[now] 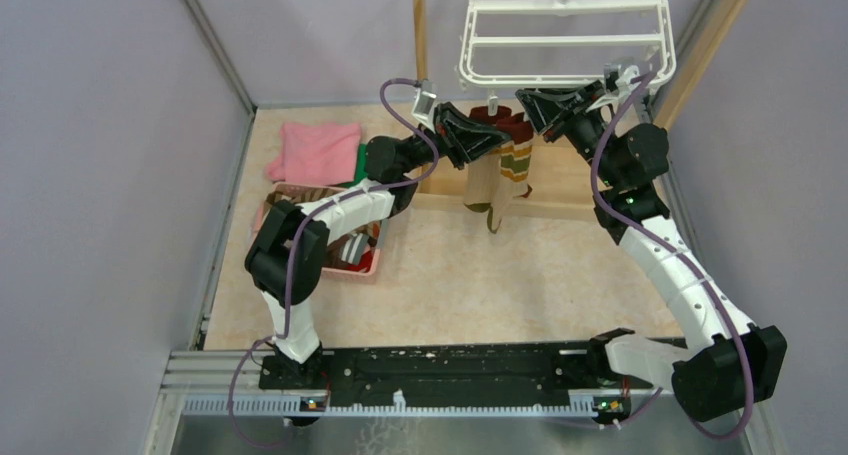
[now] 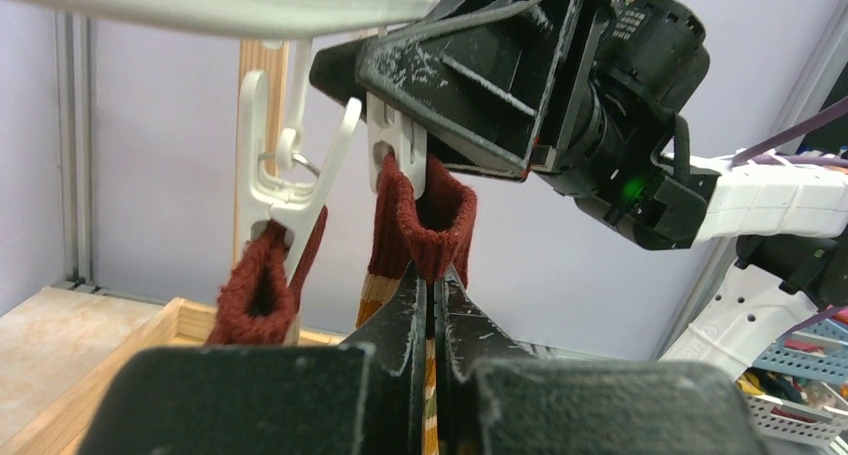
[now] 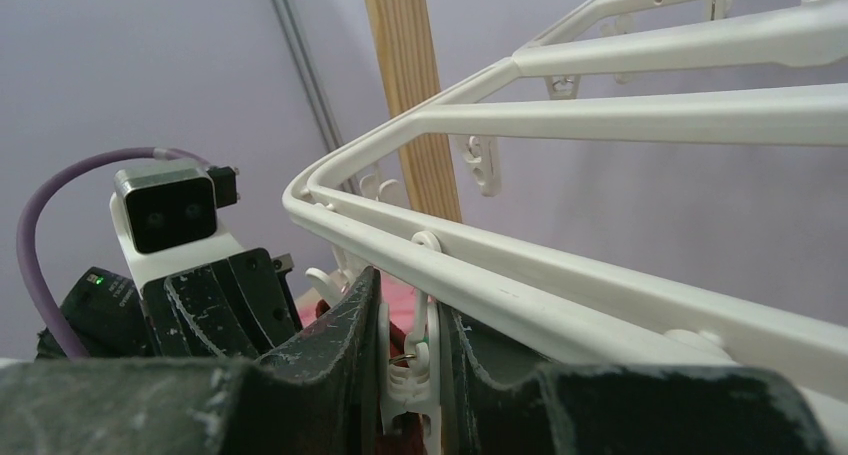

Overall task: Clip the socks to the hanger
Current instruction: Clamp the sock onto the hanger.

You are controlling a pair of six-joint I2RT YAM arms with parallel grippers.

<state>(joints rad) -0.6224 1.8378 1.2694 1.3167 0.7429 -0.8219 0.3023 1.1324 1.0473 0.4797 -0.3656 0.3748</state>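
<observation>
The white hanger point(image 1: 565, 35) hangs at the back, its rail point(image 3: 600, 295) running across the right wrist view. A dark red cuffed sock point(image 2: 262, 295) hangs from one clip point(image 2: 285, 190). Beside it, my left gripper point(image 2: 435, 285) is shut on the red cuff of a banded sock point(image 2: 425, 215) and holds it up against a second clip point(image 2: 395, 150). My right gripper point(image 3: 410, 365) is shut on that white clip, one finger pressing each side. From above, both grippers point(image 1: 470, 135) point(image 1: 545, 110) meet under the hanger's front edge, with the socks point(image 1: 500, 170) dangling below.
A wooden post point(image 1: 420, 35) and a wooden base beam point(image 1: 560, 190) stand behind the socks. A pink cloth point(image 1: 318, 150) and a green cloth point(image 1: 360, 160) lie at the back left. A pink basket point(image 1: 372, 265) holding more socks sits under the left arm.
</observation>
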